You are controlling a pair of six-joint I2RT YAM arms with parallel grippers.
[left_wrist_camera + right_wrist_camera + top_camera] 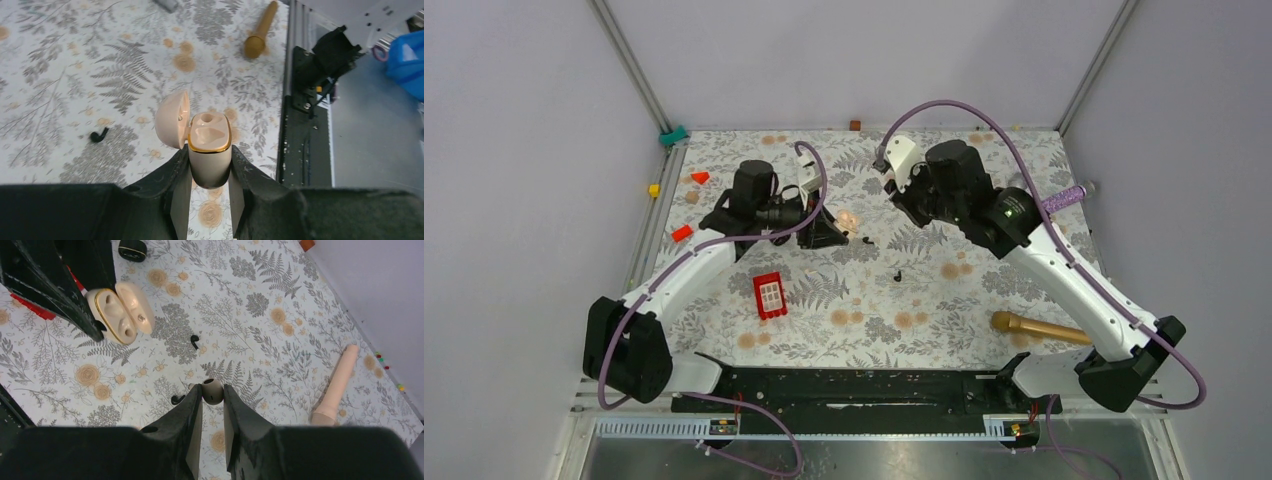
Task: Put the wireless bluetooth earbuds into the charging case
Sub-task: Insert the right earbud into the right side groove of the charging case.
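Overhead: the left gripper point(829, 228) is clamped on the charging case point(849, 219), whose lid stands open. One black earbud point(867, 240) lies on the floral table point(984, 300) just past that gripper's tips. The other earbud point(898, 275) lies farther out. The right gripper point(894, 190) hangs close by, facing the case. A red block point(770, 295) sits beside the left arm's wrist.

Left wrist: both fingers point(175, 180) press the case's point(210, 155) sides. The hinged lid point(172, 120) is swung to the left, and both cavities look bare. One earbud point(98, 134) rests on the table, off to the left of the tips. A golden rod point(260, 30) lies far ahead.

Right wrist: the jaws are narrow, and a small round taupe knob point(212, 391) sits right at the tips. It looks gripped. One earbud point(194, 341) lies ahead, between these tips and the case point(117, 315). Another point(177, 399) lies just beside the left-hand finger point(192, 415).
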